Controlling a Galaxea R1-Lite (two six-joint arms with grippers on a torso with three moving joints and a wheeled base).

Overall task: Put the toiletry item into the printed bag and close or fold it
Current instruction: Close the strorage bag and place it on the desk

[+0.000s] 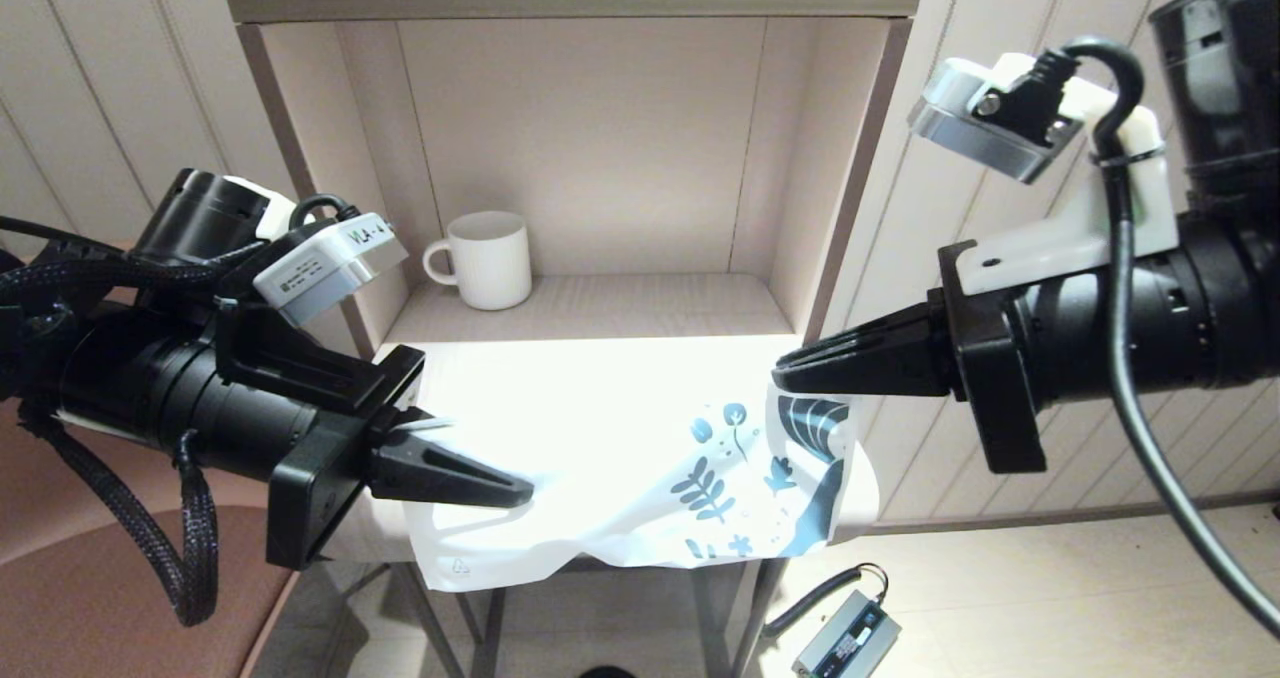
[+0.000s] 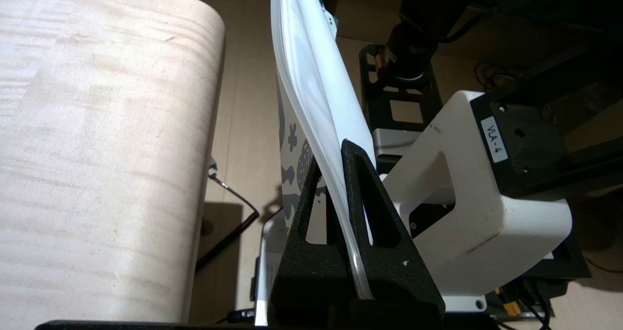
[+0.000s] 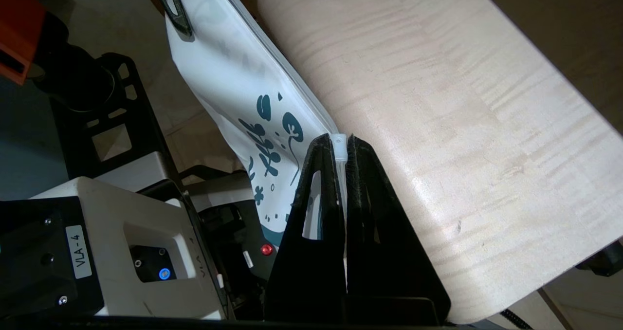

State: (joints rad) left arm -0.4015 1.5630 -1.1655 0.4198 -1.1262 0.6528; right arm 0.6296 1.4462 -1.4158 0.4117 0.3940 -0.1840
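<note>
**White plastic bag pinched at both ends, contents can't be made out**

White see-through plastic, blue leaf print at one end: that's the bag, held up in the air just in front of the pale wood table. The left gripper is clamped on its plain end, the right gripper on the zip-strip corner by the print. Both arms run out of view. Can't tell if the little white stick is inside. A white mug sits on the shelf behind.
</note>
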